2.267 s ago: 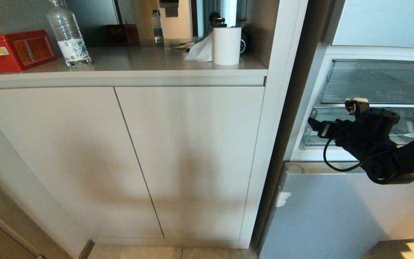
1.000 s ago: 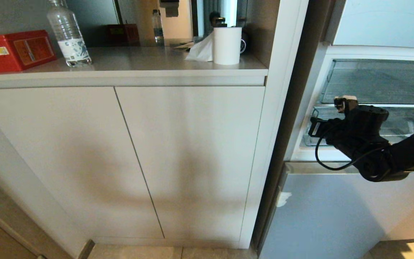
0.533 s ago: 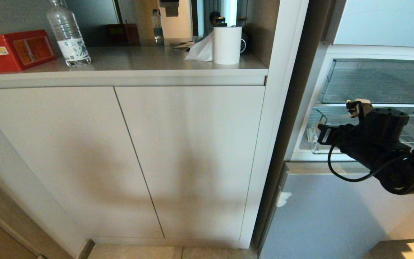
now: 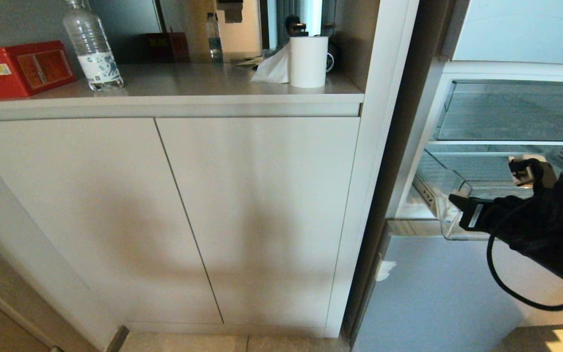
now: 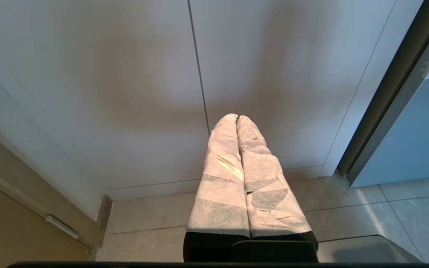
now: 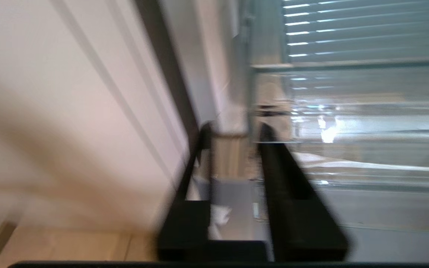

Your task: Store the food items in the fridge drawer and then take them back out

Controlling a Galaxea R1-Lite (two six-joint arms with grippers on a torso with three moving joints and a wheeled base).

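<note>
The right gripper [image 6: 233, 130] has its fingers spread a little, at the near left corner of the clear fridge drawer [image 4: 450, 222]. The drawer stands pulled out of the fridge [image 4: 438, 288]; the part in view holds nothing. The right arm reaches in from the right. The left gripper [image 5: 237, 118], fingers pressed together, points at the white cabinet [image 5: 125, 74].

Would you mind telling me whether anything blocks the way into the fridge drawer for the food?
Nothing visible does. The fridge drawer is pulled out with its top open; only the right gripper, jaws apart, sits at its front corner. No food is in view.
</note>
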